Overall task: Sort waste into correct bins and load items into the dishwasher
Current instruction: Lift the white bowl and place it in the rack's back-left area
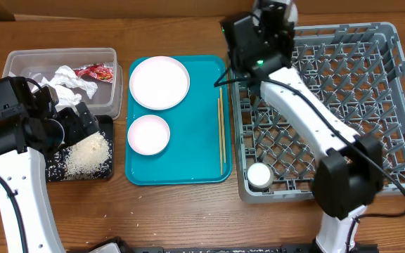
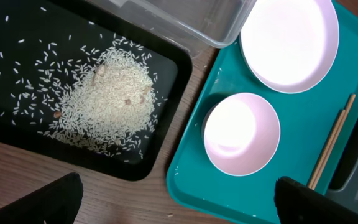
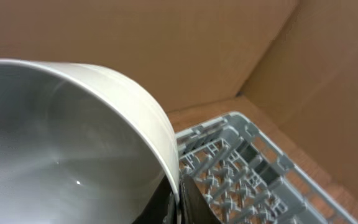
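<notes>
1. The tabletop [image 1: 181,218] is brown wood with a visible grain. In the right wrist view, plain brown panels rise behind it and meet at a corner.
2. A clear tub [image 1: 20,56] stands at the far left and holds crumpled white napkins [image 1: 69,81] and a red wrapper [image 1: 95,72].
3. Just in front of the tub is a black tray [image 1: 108,126]. White rice [image 1: 88,153] lies heaped in it, with loose grains scattered around the heap.
4. A teal tray [image 1: 195,140] sits in the middle of the tabletop. It carries a round plate [image 1: 159,82] at its far end and a small bowl [image 1: 148,134] nearer the front. A pair of chopsticks [image 1: 221,133] lies lengthwise along its right edge.
5. A grey rack [image 1: 392,105] stands just beside the teal tray on the right. A white cup [image 1: 261,176] sits in its near left corner.
6. The left gripper [image 2: 178,186] hangs above the edge between the black tray and the teal tray. Its fingers are spread wide apart with nothing between them.
7. The right gripper [image 3: 178,199] is clamped on the rim of a pale bowl [image 3: 73,143]. It holds the bowl tilted in the air over the rack's far left corner.
</notes>
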`<action>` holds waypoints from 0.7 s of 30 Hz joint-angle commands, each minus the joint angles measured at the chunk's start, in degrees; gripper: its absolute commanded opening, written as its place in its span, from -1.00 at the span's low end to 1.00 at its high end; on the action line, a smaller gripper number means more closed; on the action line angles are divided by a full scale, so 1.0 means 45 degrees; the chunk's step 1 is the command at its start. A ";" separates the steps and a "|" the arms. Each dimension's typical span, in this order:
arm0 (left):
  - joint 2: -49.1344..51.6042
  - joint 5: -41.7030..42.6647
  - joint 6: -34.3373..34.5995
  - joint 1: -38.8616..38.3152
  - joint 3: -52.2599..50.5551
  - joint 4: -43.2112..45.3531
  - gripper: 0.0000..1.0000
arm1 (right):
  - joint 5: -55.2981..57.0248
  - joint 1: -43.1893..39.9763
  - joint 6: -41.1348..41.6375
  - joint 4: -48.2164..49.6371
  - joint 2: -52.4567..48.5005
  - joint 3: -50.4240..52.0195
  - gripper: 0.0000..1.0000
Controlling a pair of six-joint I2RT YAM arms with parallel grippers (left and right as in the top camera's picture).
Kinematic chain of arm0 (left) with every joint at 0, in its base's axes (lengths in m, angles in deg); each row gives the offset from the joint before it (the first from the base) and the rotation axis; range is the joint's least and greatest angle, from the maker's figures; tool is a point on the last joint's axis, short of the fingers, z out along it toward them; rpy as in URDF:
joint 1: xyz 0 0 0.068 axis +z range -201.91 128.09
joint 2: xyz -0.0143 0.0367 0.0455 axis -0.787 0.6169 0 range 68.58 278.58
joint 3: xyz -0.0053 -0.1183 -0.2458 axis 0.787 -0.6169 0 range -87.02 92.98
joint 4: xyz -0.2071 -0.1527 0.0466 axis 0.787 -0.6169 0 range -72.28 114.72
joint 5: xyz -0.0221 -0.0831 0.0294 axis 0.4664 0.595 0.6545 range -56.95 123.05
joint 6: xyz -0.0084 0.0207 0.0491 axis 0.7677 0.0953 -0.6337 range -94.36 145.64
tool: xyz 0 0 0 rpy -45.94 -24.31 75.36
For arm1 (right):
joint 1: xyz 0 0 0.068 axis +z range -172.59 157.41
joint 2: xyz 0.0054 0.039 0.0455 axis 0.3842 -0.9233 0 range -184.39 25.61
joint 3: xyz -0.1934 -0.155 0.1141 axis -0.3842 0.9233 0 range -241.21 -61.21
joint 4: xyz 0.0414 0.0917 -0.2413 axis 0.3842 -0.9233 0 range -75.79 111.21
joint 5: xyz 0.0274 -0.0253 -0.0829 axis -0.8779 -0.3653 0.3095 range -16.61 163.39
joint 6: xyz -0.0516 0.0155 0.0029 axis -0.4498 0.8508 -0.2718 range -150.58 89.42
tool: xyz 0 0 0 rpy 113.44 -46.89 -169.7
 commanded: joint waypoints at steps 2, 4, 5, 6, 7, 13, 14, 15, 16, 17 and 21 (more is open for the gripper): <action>-0.0117 0.0107 -0.0146 0.0058 0.0078 0.0049 1.00 | 0.0219 0.0053 -0.1758 0.0350 -0.1117 0.0010 -0.92; -0.0117 0.0107 -0.0146 0.0058 0.0078 0.0049 1.00 | 0.0228 0.0044 -0.1758 0.0262 -0.1433 0.0010 -0.92; -0.0117 0.0107 -0.0151 0.0058 0.0078 0.0049 1.00 | 0.0340 0.0044 -0.1753 0.0243 -0.1564 0.0010 -0.92; -0.0117 0.0107 -0.0146 0.0058 0.0078 0.0049 1.00 | 0.0505 0.0044 -0.1758 0.0238 -0.1656 0.0010 -0.92; -0.0117 0.0107 -0.0146 0.0058 0.0078 0.0049 1.00 | 0.0559 0.0044 -0.1753 0.0214 -0.1739 0.0010 -0.92; -0.0117 0.0107 -0.0146 0.0058 0.0078 0.0049 1.00 | 0.0534 0.0058 -0.0869 -0.0806 -0.1855 0.0010 -0.92; -0.0117 0.0107 -0.0146 0.0058 0.0078 0.0049 1.00 | 0.0495 0.0073 -0.0515 -0.1156 -0.1855 0.0010 -0.92; -0.0117 0.0107 -0.0146 0.0058 0.0078 0.0049 1.00 | 0.0403 0.0073 -0.0272 -0.1428 -0.1855 0.0010 -0.92; -0.0117 0.0107 -0.0146 0.0058 0.0078 0.0044 1.00 | 0.0185 0.0073 -0.0097 -0.1705 -0.1855 0.0010 -0.92; -0.0117 0.0107 -0.0146 0.0058 0.0078 0.0049 1.00 | -0.0058 0.0073 0.0214 -0.2055 -0.1855 0.0010 -0.92; -0.0117 0.0107 -0.0146 0.0058 0.0078 0.0044 1.00 | -0.0855 0.0073 0.1384 -0.3089 -0.1855 0.0010 -0.92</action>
